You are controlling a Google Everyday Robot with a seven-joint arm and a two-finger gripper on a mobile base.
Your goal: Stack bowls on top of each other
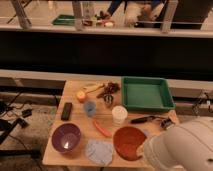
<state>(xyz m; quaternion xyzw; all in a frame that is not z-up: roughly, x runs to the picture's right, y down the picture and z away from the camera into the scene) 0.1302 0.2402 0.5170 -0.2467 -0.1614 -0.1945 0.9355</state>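
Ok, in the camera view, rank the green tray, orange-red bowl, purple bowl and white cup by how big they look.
1. green tray
2. orange-red bowl
3. purple bowl
4. white cup
The gripper is hidden behind the white arm, lower right.

1 high view — down over table (80, 121)

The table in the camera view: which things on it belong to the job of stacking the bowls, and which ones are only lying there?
Job: orange-red bowl; purple bowl; hand, shut at the orange-red bowl's right rim, mostly hidden by the white arm.
Lying about: green tray; white cup; flat black object; pale blue cloth; small blue cup.
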